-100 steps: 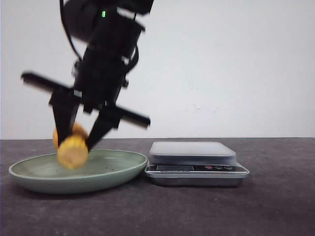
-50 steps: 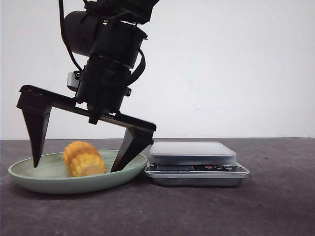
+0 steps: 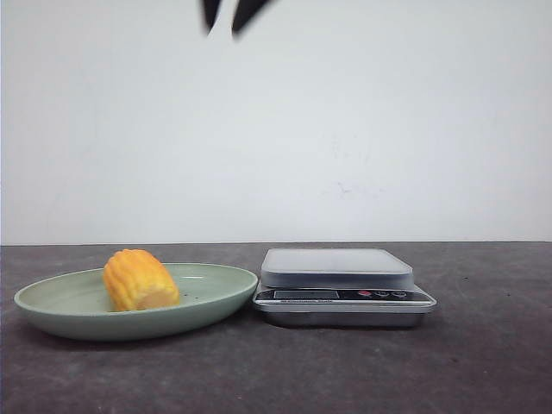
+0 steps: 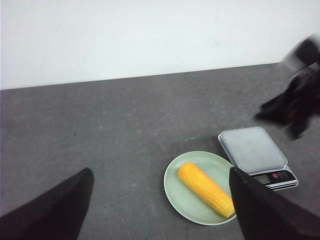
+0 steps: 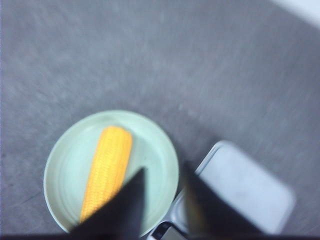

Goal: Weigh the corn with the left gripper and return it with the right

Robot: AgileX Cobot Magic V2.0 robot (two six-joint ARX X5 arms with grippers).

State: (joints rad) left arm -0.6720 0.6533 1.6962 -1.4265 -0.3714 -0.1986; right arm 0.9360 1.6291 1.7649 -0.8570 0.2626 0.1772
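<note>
Corn lies free in the plate, well below your right gripper, fingers nearly together; left gripper spread wide, empty

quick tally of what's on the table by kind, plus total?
corn: 1
plate: 1
scale: 1
total: 3
</note>
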